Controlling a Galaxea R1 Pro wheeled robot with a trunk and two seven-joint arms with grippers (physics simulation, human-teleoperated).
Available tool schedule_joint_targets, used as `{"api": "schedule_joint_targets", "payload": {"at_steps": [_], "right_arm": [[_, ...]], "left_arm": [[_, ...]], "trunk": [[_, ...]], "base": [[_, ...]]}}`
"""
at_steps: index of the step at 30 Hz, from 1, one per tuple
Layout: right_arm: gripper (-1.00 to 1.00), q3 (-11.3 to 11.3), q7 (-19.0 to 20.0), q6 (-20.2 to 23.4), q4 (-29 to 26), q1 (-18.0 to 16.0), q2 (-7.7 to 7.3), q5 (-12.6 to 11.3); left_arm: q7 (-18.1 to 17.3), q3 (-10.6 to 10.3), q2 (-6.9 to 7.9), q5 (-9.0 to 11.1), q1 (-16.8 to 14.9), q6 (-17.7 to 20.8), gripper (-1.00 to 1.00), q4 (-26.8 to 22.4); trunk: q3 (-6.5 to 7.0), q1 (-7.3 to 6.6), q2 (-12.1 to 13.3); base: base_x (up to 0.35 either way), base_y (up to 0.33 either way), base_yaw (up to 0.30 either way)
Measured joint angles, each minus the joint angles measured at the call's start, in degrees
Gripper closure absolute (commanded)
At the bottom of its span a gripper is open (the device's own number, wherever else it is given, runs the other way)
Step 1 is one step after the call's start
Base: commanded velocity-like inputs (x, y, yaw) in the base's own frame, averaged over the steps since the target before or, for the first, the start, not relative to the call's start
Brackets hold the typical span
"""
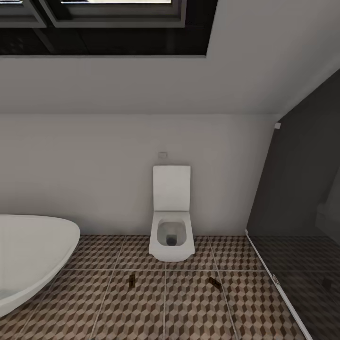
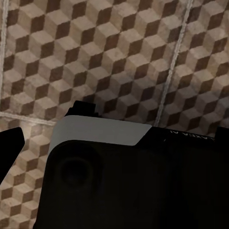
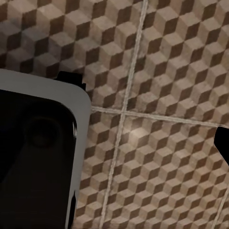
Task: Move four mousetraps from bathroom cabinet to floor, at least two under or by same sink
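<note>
The bathroom floor of brown, beige and white cube tiles spreads ahead of me. Two small dark flat pieces lie on it in front of the toilet, one to the left and one to the right. They are too small to tell whether they are mousetraps. The cabinet and the bathroom sink are out of view. Both wrist views look down on the tiles past my dark body. A dark fingertip shows at the edge of the left wrist view, another fingertip at the edge of the right wrist view.
A white toilet stands against the far wall, lid up. An oval white bathtub fills the left. A dark glass shower screen with a pale floor rail closes the right. Open tiles lie between them.
</note>
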Motion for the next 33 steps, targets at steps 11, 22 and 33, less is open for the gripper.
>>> {"api": "schedule_joint_targets", "payload": {"at_steps": [11, 22, 33], "right_arm": [[-1.00, -0.05, -0.04, -0.88, -0.05, 1.12, -0.01, 0.02], [-1.00, -0.19, -0.17, -0.97, -0.13, 1.17, 0.13, 0.04], [-1.00, -0.26, -0.16, -0.89, -0.13, 1.18, 0.81, 0.10]], "left_arm": [[0.00, 0.01, 0.01, 0.03, 0.15, -0.01, -1.00, 0.00], [0.00, 0.01, 0.17, 0.08, 0.15, -0.01, -1.00, -0.07], [0.00, 0.01, 0.17, -0.09, 0.15, -0.02, -1.00, -0.10]], "trunk": [[0.00, 0.00, 0.00], [0.00, 0.00, 0.00], [0.00, 0.00, 0.00]], "base": [[0.000, 0.000, 0.000], [0.000, 0.000, 0.000], [0.000, 0.000, 0.000]]}}
